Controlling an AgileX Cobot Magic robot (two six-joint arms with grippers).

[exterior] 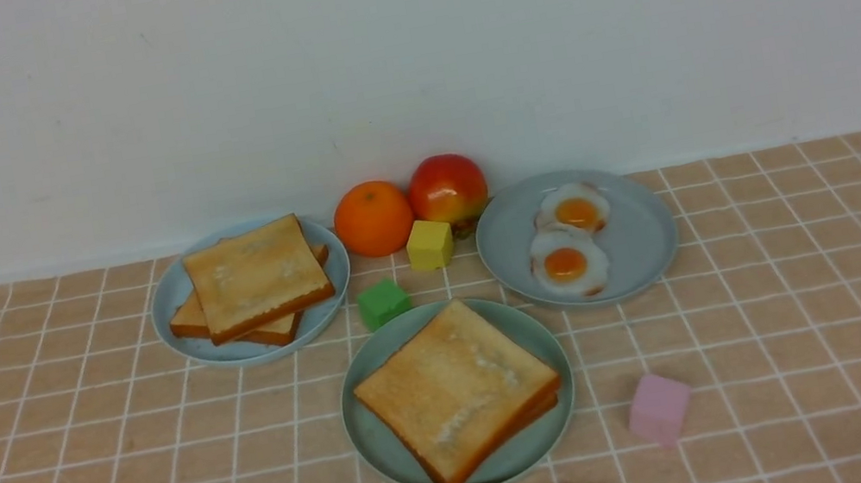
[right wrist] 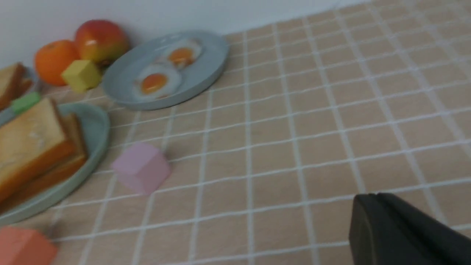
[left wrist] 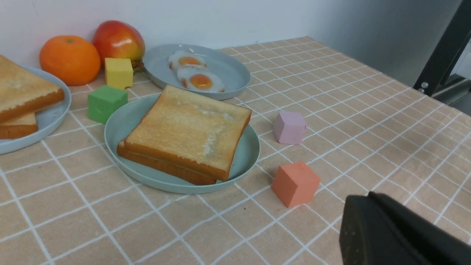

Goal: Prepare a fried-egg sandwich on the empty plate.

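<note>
Black fingertips are all you get of either pincer: the left pincer (left wrist: 401,232) shows as a dark block low in the left wrist view, the right pincer (right wrist: 408,232) likewise in the right wrist view. Fingertips are in shot, so you can tell both are closed. Neither arm shows in the front view, and nothing appears to be gripped.

Nearest out from the left pincer sits an orange cube (left wrist: 295,183), then a pink cube (left wrist: 289,127). Beyond them is the mint-green plate (left wrist: 121,121) w/ 2 toast slices (left wrist: 189,130) stacked, edges slightly offset. No egg is visible between them; it may be hidden, can't confirm.

Handling, as a judgement: toast looks light, stiff-ish, dry, w/ a matt crust that should grip well. Take the top slice by a crust edge or corner overhanging the lower one, approx. the near corner. The fried eggs (exterior: 570,240), 2 on the blue-grey plate at right, look glossy, thin and floppy, so prob. slippery; pinch the white's rim, not the yolk.

2 more slices sit on the left plate (exterior: 175,306). An orange (exterior: 372,218), an apple (exterior: 447,189), a yellow cube (exterior: 429,243) and a green cube (exterior: 382,302) crowd the gap between plates. The counter has a peach checked cloth (exterior: 808,353), soft, may ruck. Plain white wall behind; open room on the right.
</note>
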